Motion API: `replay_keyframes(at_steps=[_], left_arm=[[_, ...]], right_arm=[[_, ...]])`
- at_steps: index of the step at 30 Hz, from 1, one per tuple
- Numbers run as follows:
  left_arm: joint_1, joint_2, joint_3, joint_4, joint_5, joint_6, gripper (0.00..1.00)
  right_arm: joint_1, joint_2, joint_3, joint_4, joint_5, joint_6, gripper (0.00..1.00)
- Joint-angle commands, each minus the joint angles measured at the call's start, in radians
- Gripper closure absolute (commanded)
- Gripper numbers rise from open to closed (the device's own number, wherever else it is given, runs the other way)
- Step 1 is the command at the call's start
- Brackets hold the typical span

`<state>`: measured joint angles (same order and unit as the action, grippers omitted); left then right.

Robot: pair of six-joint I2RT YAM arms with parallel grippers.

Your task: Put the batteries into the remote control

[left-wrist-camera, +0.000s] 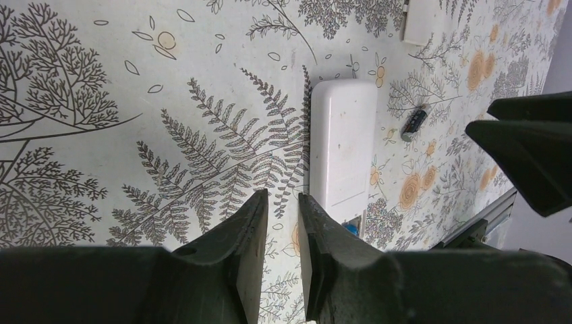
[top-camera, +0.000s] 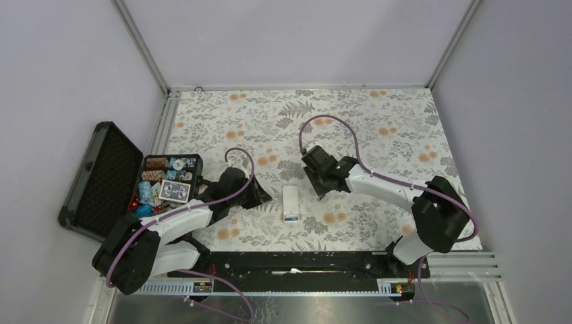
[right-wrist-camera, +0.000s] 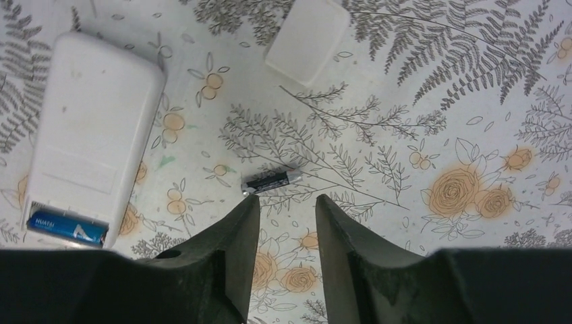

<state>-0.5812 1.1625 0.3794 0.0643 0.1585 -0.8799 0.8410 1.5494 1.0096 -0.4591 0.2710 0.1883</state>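
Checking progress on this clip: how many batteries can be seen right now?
2. A blue battery sits in the open end bay of the remote; a dark battery lies loose on the table beside it. No others show.

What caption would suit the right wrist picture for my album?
Open right gripper poised near a loose battery; beside it, the face-down remote already holds one blue battery.

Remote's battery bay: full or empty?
Half full: one blue battery sits in the remote; the dark battery lies loose on the table.
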Motion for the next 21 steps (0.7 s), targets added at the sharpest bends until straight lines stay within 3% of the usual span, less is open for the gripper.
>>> replay_keyframes(at_steps=[1,11,21], left_arm=[[-0.003,0.008,0.038,0.053,0.026,0.019,0.73],[-0.003,-0.014,0.027,0.039,0.029,0.034,0.73],[-0.003,-0.024,0.023,0.033,0.039,0.039,0.73]], right_arm=[[-0.047,0.034,0.031,0.013,-0.020,0.042,0.63],[-0.098,0.145,0.055,0.055,-0.015,0.084,0.91],[-0.107,0.171,-0.003,0.095,-0.081,0.106,0.99]])
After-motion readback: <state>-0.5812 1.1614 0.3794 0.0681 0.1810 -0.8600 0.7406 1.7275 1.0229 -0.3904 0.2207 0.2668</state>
